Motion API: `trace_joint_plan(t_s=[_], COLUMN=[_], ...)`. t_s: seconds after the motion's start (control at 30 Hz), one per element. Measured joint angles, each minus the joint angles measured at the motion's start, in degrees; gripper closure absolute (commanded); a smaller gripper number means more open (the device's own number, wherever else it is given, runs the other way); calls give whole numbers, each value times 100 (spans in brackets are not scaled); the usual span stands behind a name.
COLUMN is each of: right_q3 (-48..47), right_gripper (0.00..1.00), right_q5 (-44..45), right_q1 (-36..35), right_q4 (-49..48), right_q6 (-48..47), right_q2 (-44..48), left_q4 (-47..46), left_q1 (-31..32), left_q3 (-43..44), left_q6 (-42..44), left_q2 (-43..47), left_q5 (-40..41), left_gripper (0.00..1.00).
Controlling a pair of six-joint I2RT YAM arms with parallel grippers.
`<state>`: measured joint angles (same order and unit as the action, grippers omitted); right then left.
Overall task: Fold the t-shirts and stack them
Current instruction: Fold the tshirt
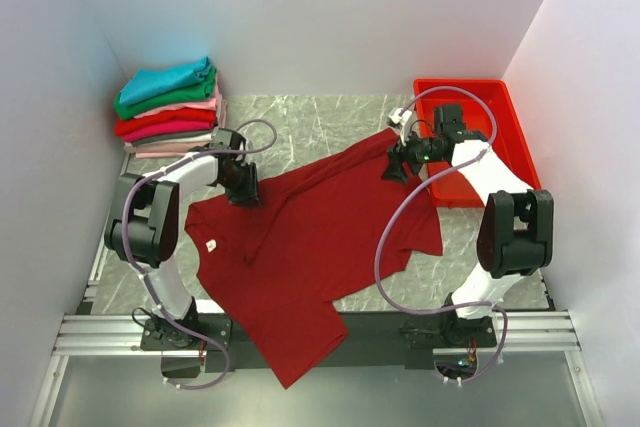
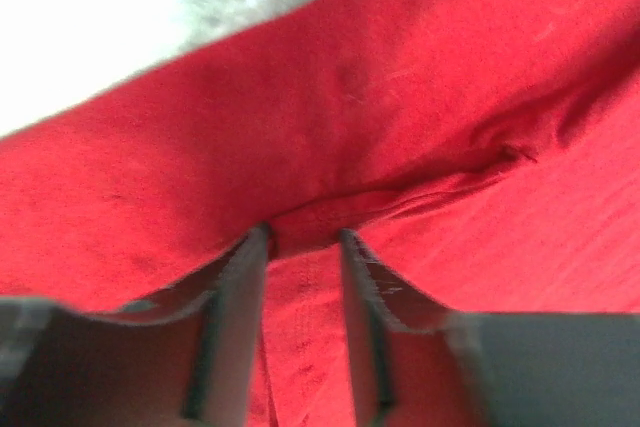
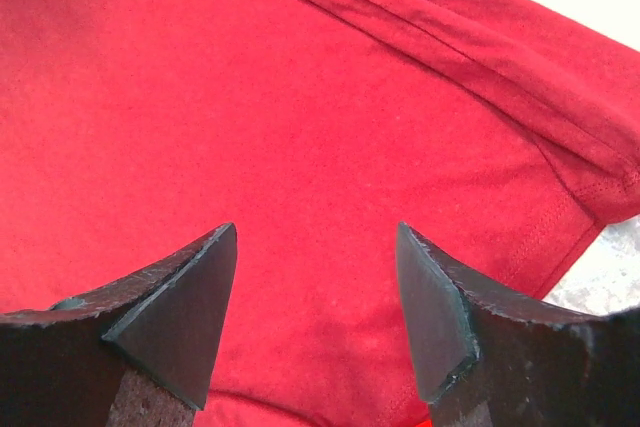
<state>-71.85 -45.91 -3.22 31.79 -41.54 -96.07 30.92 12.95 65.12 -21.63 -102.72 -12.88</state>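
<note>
Far left of the dark red t-shirt (image 1: 310,247), the folded t-shirts (image 1: 170,107) are stacked. At its left edge, a raised fold is straddled by the left gripper (image 2: 303,237), whose jaws are narrowly parted; whether the cloth is pinched cannot be told. The shirt is spread on the table (image 1: 320,122). Over its far right corner, the right gripper (image 3: 317,237) is held spread wide, just beside the red tray (image 1: 500,107).

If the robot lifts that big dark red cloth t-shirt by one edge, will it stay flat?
Probably not: the dark red cloth t-shirt lies creased and puckers at the left gripper, so it likely droops. Pushed, it would probably bunch rather than slide.
</note>
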Motion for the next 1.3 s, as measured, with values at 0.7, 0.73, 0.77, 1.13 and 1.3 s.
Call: trace_joint_plan(t_s=[0.7, 0.73, 0.77, 1.13, 1.3], right_q3=[33, 33, 33, -238, -1497], right_gripper=[29, 29, 29, 33, 37], right_q5=[-125, -129, -133, 240, 997], right_q1=[175, 181, 188, 188, 181], right_q4=[-55, -57, -57, -42, 44], right_q6=[122, 122, 122, 321, 1102], right_q2=[144, 146, 146, -52, -938], left_q4=[-175, -203, -275, -568, -348], left_q1=[686, 769, 901, 1248, 1228], left_q3=[-973, -1047, -1156, -1362, -1211], left_q6=[-201, -260, -339, -1078, -964], left_q2=[929, 973, 1040, 2518, 3353], left_q5=[-1443, -1517, -1620, -1851, -549], left_gripper=[67, 60, 56, 40, 34])
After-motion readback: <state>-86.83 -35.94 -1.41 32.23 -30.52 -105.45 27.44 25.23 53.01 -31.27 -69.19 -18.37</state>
